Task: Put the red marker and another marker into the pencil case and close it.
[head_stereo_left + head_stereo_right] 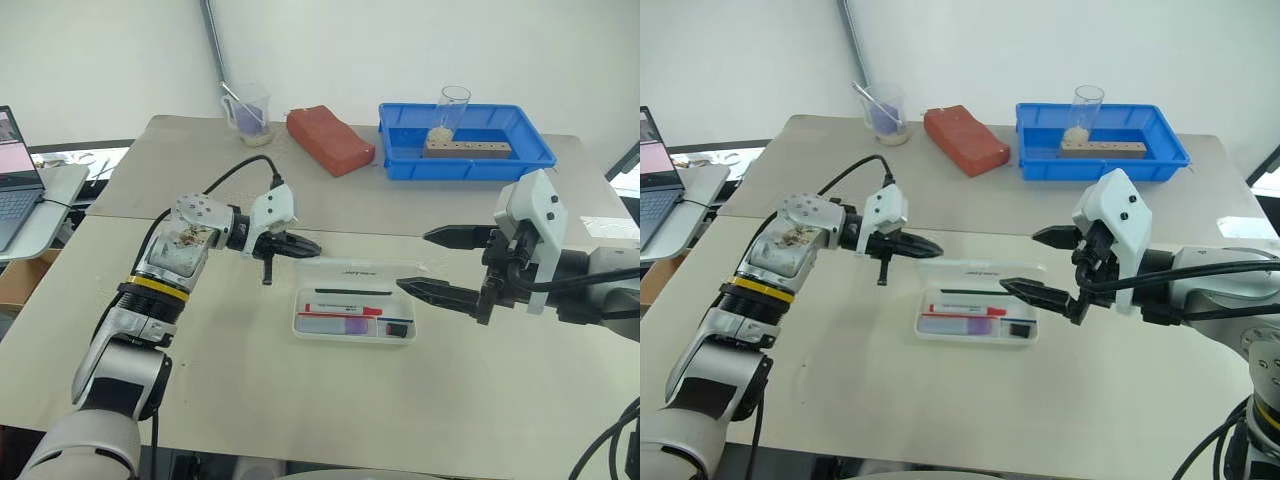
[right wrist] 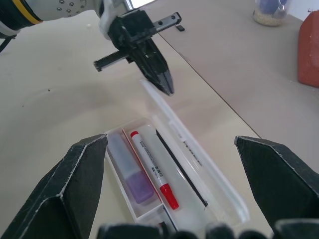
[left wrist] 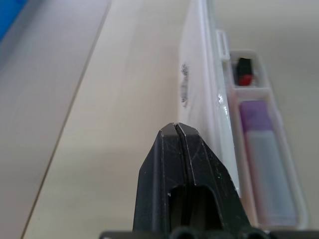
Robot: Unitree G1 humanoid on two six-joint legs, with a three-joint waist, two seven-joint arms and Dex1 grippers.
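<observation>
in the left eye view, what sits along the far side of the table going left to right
plastic cup with purple contents → red brick-like block → blue tray, which holds a clear glass and, further right, a wooden block

A pale table (image 1: 940, 400) holds an open pencil case (image 1: 978, 318), its clear lid (image 1: 980, 270) raised at the back. Inside lie a red marker (image 1: 965, 310) and a purple highlighter (image 1: 960, 324). The left gripper (image 1: 930, 244), fingers pressed together, hovers by the lid's left end. The right gripper (image 1: 1040, 262) hangs wide open beside the case's right end. Behind sit a blue tray (image 1: 1170, 150), a red brick (image 1: 965, 138) and a cup (image 1: 885, 115).
</observation>
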